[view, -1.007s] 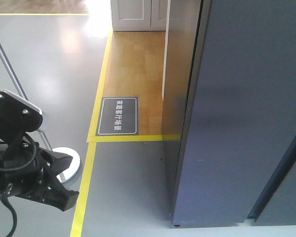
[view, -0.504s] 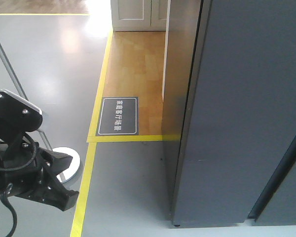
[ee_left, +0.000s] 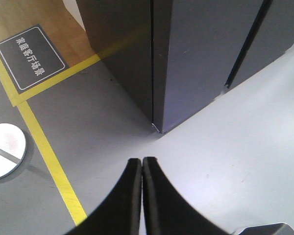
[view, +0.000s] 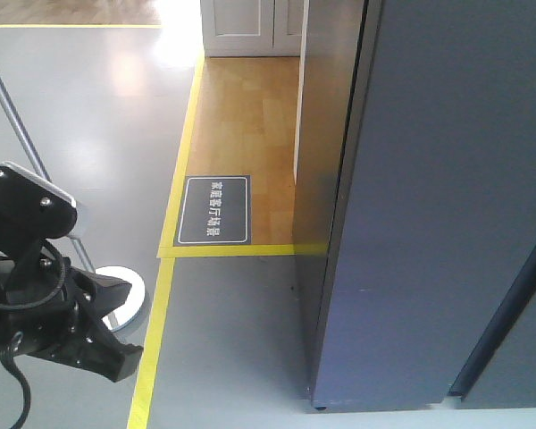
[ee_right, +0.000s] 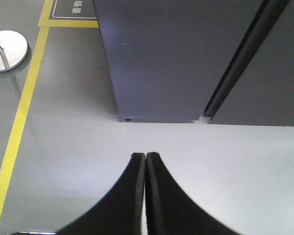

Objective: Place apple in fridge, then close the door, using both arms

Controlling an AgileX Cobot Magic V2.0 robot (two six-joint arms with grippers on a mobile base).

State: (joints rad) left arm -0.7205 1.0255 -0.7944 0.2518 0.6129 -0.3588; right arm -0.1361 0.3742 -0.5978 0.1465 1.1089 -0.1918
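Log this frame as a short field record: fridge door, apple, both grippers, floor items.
fridge: dark grey-blue fridge, standing on grey floor
door: door looks shut; no white interior showing in any view
apple: not visible in any view
left gripper: left gripper fingers pressed together, nothing between them, pointed at the floor in front of the fridge corner
right gripper: right gripper fingers pressed together, empty, above pale floor in front of the fridge
floor items: yellow tape line, dark floor sign, round pole base
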